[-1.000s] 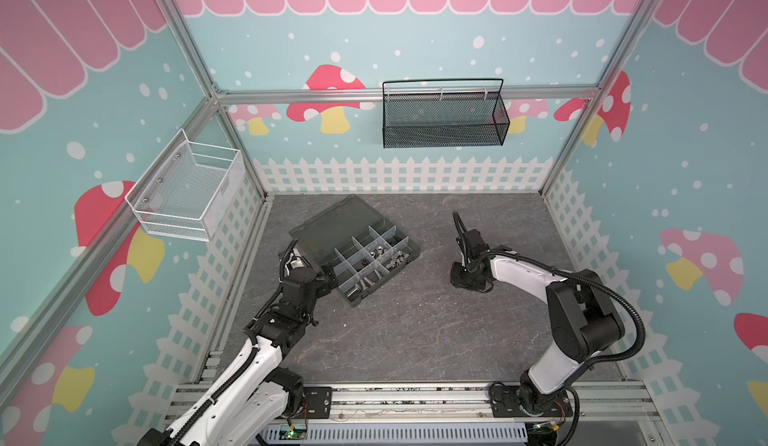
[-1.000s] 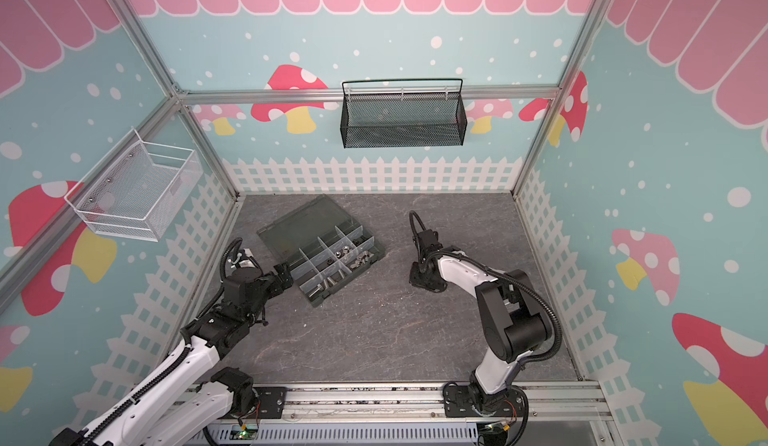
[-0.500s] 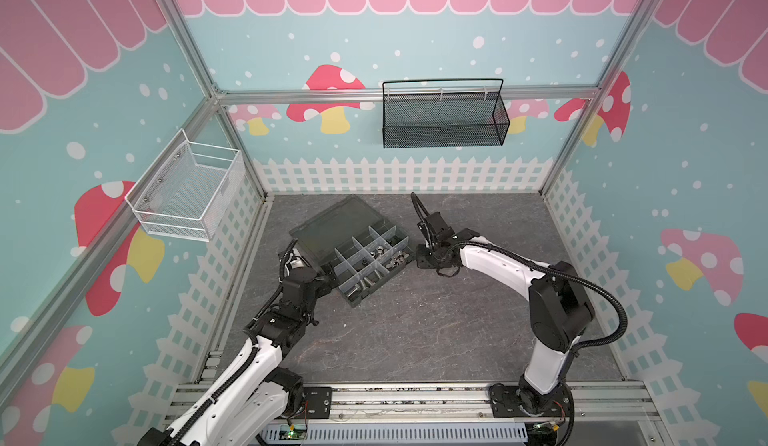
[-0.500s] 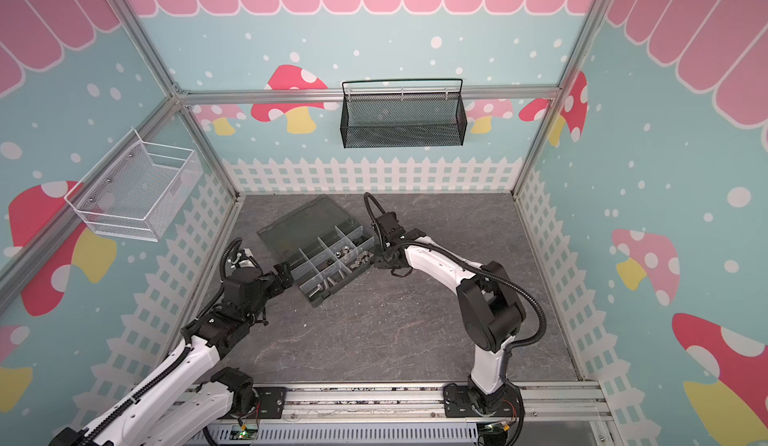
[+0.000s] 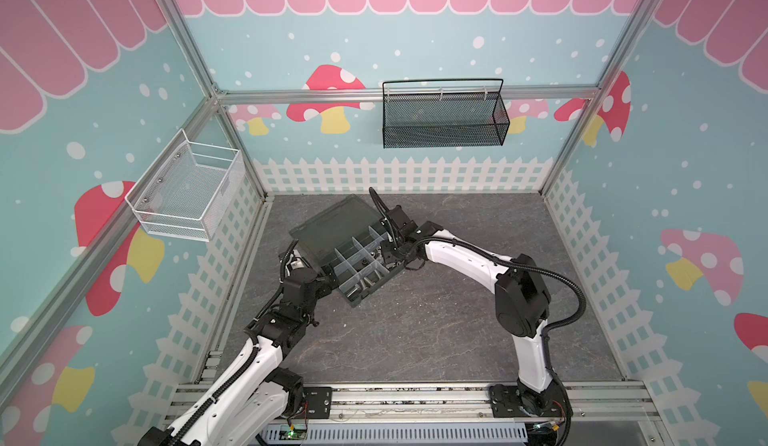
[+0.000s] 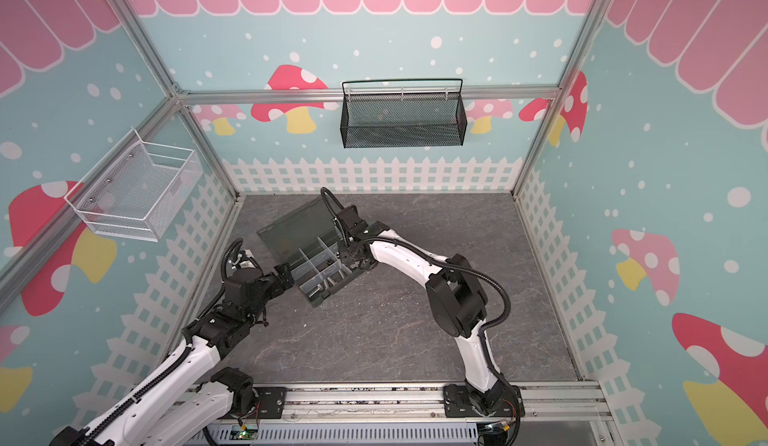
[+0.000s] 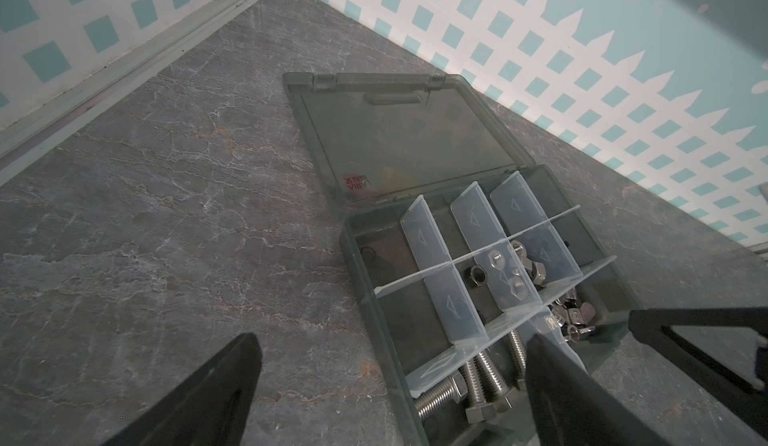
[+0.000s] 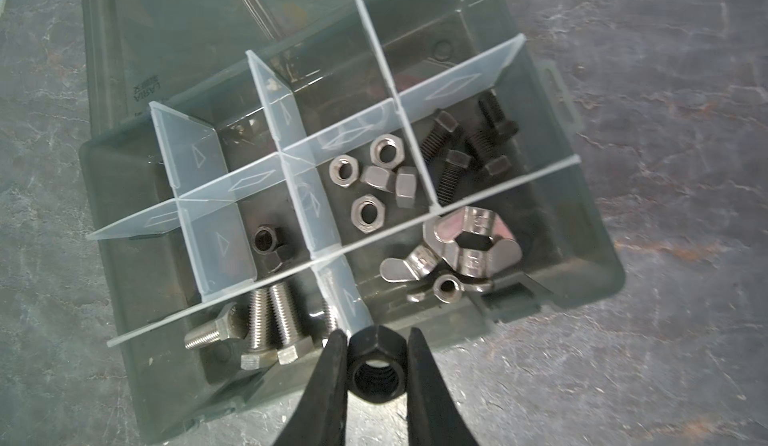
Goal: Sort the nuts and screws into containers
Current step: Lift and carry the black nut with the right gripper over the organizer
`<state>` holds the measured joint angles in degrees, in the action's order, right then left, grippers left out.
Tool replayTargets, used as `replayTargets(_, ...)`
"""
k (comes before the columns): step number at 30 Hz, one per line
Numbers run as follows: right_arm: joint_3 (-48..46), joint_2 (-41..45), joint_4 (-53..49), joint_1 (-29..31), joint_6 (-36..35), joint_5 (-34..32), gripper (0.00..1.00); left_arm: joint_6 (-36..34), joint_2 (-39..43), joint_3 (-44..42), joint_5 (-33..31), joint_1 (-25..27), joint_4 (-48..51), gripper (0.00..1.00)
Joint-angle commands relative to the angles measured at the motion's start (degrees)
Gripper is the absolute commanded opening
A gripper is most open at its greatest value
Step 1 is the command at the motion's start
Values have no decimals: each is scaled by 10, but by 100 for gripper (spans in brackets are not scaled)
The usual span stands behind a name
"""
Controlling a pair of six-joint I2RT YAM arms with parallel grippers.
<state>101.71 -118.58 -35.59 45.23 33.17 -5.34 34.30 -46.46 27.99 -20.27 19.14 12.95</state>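
- The organiser box [image 8: 598,257] lies open on the worktop between both arms.
- The left end effector [image 7: 390,352] gapes wide and empty at the box's near-left corner.
- The right end effector [image 8: 377,336] pinches a black nut [image 8: 376,367] over the box's near-right edge. The compartment with a loose black nut [image 8: 268,242] lies 1 row in, to its left.
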Motion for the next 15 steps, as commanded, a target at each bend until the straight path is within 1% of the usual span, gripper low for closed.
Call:
replayTargets(1,52,-31,-30,16,-27,-16,0,8,-1,-4,4,-4,-7,100)
replayTargets(5,103,-69,-46,29,-40,-24,0,8,0,-3,4,-4,-7,100)
replayTargets(15,220,-157,-77,48,-64,-19,0,5,-4,1,6,-4,-7,100)
